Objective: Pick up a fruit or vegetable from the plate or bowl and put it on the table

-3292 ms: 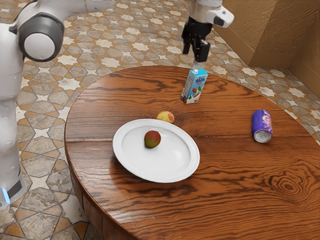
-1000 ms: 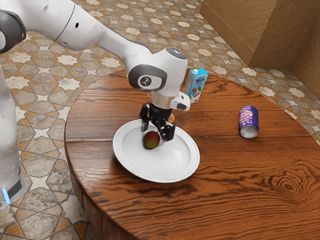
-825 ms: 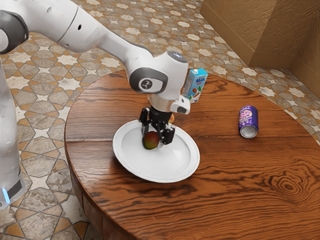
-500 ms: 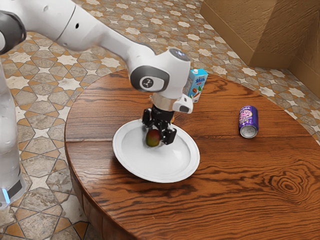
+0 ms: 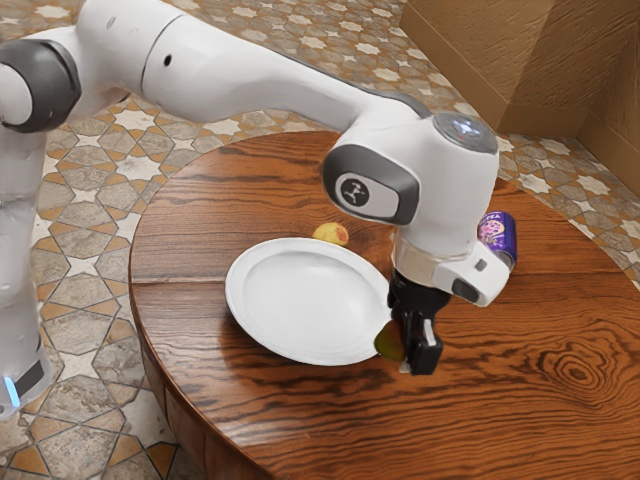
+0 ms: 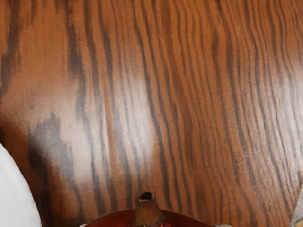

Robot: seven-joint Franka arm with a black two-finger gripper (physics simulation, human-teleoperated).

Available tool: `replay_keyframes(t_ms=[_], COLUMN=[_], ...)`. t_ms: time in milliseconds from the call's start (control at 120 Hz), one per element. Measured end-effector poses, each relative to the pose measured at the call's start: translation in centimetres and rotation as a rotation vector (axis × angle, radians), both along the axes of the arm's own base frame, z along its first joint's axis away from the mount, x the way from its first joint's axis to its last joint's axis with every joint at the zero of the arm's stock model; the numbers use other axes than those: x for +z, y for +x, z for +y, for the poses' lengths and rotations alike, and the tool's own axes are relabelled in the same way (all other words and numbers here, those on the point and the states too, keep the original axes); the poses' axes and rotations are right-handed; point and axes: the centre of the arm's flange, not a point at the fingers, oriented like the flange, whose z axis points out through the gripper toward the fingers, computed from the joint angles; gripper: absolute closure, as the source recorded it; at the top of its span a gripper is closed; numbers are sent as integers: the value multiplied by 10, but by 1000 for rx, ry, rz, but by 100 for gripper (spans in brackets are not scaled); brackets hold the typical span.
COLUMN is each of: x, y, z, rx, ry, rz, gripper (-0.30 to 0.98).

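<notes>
Beyond the plate's rim on the exterior view's right, my gripper [image 5: 408,350] is shut on the mango [image 5: 390,342], red and green, with part of it hidden behind the fingers. The mango's red top and brown stem [image 6: 149,213] show at the wrist view's lower edge. The white oval plate [image 5: 310,305] holds nothing; its rim [image 6: 14,194] also appears in the wrist view. Brown wooden table [image 5: 290,420] lies below the mango.
A yellow fruit [image 5: 331,234] rests on the table just behind the plate. The purple can [image 5: 497,236] stands partly behind my hand. The table's round edge curves along the exterior view's left.
The mango has left the plate in my gripper and moved past the rim toward the exterior view's right. My arm now covers the milk carton and part of the can.
</notes>
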Motion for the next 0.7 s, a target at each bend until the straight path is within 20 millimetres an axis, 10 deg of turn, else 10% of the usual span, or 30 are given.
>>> replay_keyframes(t_ms=[242, 450, 700], x=[-23, -56, -54], y=[114, 124, 118], z=[6, -17, -23], rx=[49, 27, 18], ry=[-20, 46, 69], rz=[16, 47, 49], gripper=[43, 43, 7])
